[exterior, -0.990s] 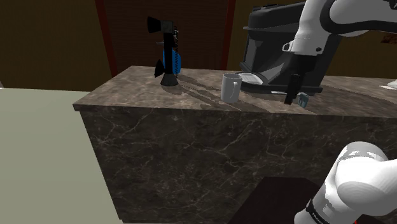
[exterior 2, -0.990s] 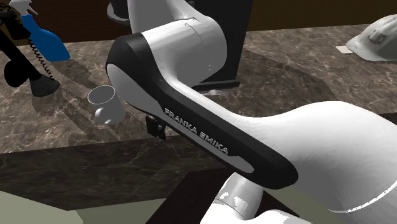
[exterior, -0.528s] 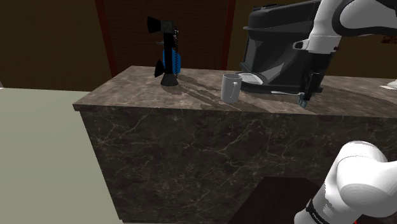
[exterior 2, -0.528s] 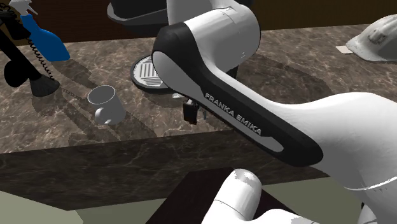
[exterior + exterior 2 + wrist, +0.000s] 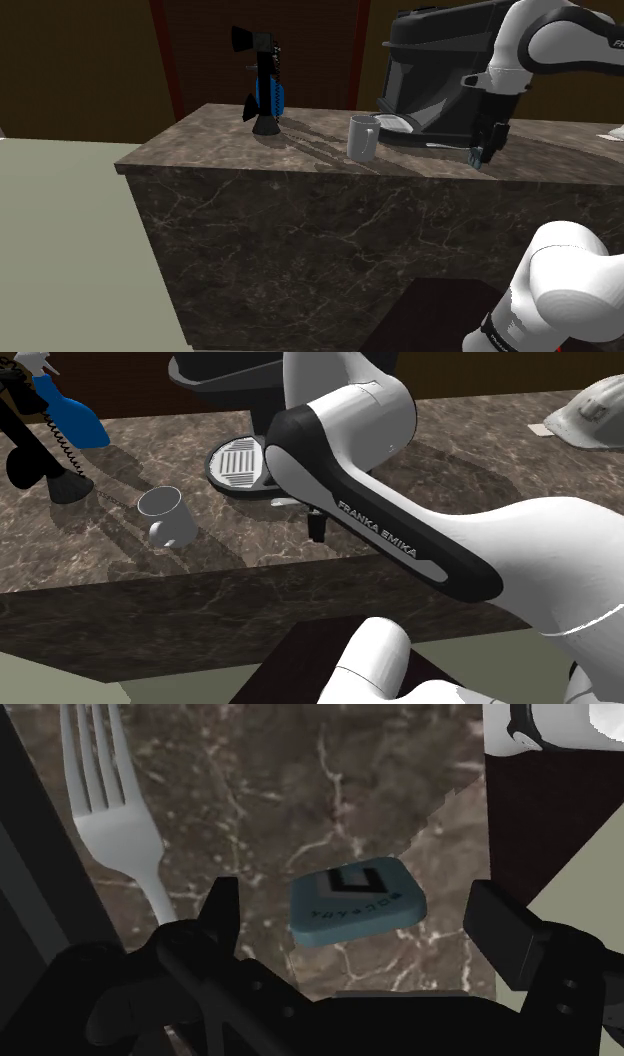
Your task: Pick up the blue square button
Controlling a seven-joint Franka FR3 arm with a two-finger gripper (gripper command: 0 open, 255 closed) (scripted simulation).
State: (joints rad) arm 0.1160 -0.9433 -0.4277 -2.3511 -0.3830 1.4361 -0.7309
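Note:
The blue square button (image 5: 357,901), with a dark emblem on its face, lies flat on the brown marble counter (image 5: 300,150). My gripper (image 5: 360,932) hangs just above it, open, with one black finger (image 5: 222,904) on each side and neither touching it. In the shoulder view the gripper (image 5: 481,150) points down at the counter in front of the black coffee machine (image 5: 430,70), near the counter's front edge. From the second exterior view the gripper (image 5: 318,530) stands low over the counter beside the machine's round drip tray (image 5: 238,462).
A grey fork (image 5: 115,814) lies close beside the button, on the machine's side. A grey mug (image 5: 362,137) stands toward the shoulder view's left, and a black upright telephone stands farther left, with a blue spray bottle behind it. A white helmet (image 5: 590,412) lies far off on the counter.
The arm has swung toward the shoulder view's right, carrying the gripper from near the mug side to over the button, then settled slightly lower there.

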